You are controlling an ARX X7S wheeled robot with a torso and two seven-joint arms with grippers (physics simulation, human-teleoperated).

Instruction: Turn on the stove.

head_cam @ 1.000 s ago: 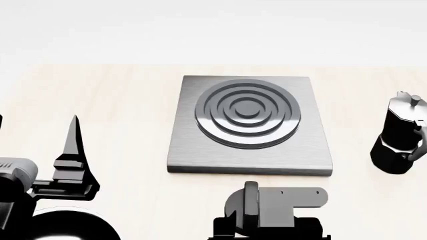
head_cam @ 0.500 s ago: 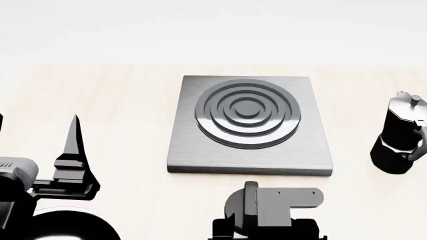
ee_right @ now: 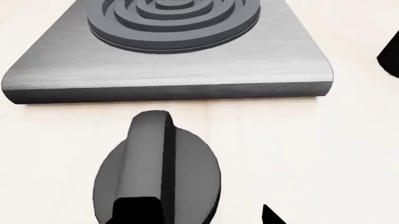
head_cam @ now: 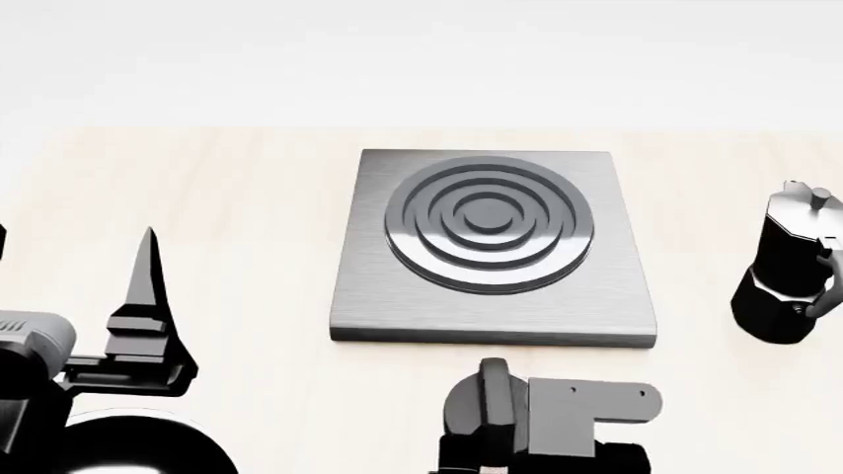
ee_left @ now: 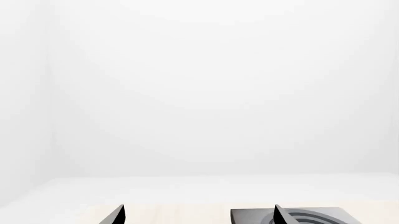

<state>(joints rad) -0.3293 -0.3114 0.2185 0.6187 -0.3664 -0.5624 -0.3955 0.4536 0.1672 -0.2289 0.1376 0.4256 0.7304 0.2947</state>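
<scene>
Spanning the whole scene, the pale wooden table (head_cam: 251, 197) carries the stove (head_cam: 395, 296), a grey square slab with a ringed burner, lying midway between the side edges; its knob (head_cam: 485, 410), black and finned, sits just before the slab toward the near edge; a black moka pot (head_cam: 788, 267) stands at the right edge; the left gripper (head_cam: 142, 296) hovers near the left edge, fingers apart, holding nothing; the right gripper (head_cam: 579, 420) is beside the knob, but I cannot tell how its fingers stand.
</scene>
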